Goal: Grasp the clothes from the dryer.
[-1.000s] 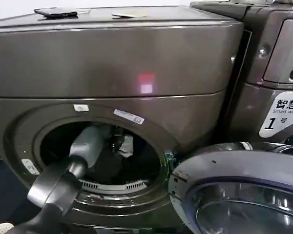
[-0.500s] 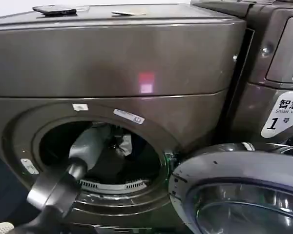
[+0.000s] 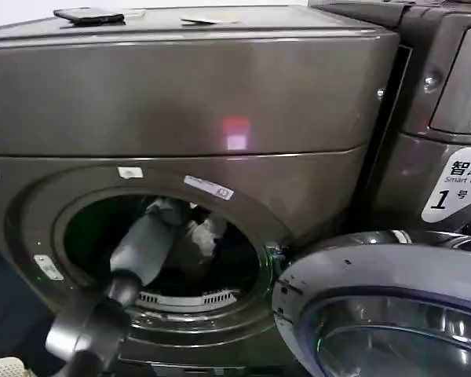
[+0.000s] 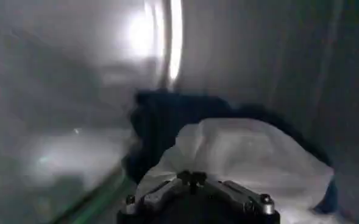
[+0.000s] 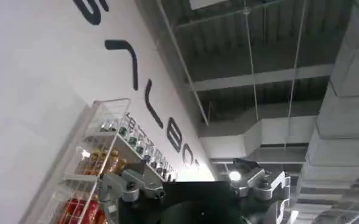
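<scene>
The dryer (image 3: 180, 94), a big brown-grey front-loader with a small red light, has its round porthole open. My left arm reaches through the porthole into the drum. Inside, my left gripper (image 4: 191, 178) is shut, its fingertips pinched together on the white piece of the clothes (image 4: 252, 152), which bulges up around them. The dark navy garment (image 4: 161, 115) lies behind and beside the white one. From the head view the pale cloth (image 3: 206, 233) shows just past the arm's wrist. My right gripper (image 5: 195, 182) is parked away from the dryer, pointing at a ceiling, open and empty.
The dryer's open door (image 3: 377, 306) swings out at the lower right, close to the porthole. A second machine with a white "1" sticker (image 3: 455, 184) stands to the right. A dark phone (image 3: 89, 14) lies on the dryer's top.
The left arm has shifted slightly up and right inside the drum, and the pale cloth at its tip has risen and bunched with it.
</scene>
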Tool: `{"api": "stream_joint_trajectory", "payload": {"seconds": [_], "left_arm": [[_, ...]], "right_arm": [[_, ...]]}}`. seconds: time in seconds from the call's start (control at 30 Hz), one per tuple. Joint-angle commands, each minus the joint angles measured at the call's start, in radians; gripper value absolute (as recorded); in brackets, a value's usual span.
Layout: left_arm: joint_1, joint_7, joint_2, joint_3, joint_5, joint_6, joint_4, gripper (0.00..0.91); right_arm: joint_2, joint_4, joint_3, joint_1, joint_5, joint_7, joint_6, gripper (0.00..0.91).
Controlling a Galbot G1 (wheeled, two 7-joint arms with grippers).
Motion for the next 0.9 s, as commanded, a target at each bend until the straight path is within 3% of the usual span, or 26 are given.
{"api": "stream_joint_trajectory", "payload": {"seconds": [0.03,0.1,0.33,0.47,0.9], "left_arm": [[0.125,-0.333,-0.033,-0.147,-0.397,-0.135,-0.192,0.000],[0.132,-0.424,-0.049,-0.169,-0.386,-0.211,-0.194,0.000],[0.219,-0.543,-0.077,-0.215,-0.389,-0.322,-0.317,0.000],[0.284,-0.643,-0.092,-0.227,-0.357,-0.433,-0.353,0.000],[0.374,-0.685,-0.108,-0.225,-0.350,-0.425,-0.446,0.000]], "right_arm": [[-0.005,-0.002,0.001,0.004,0.000,0.019,-0.003,0.907],[-0.009,-0.010,0.006,0.000,-0.003,0.023,0.011,0.907],[-0.009,-0.015,0.016,-0.004,-0.010,0.024,0.037,0.907],[-0.011,-0.021,0.029,-0.007,-0.005,0.027,0.041,0.907],[-0.019,-0.034,0.069,-0.045,0.040,0.044,0.050,0.907]]}}
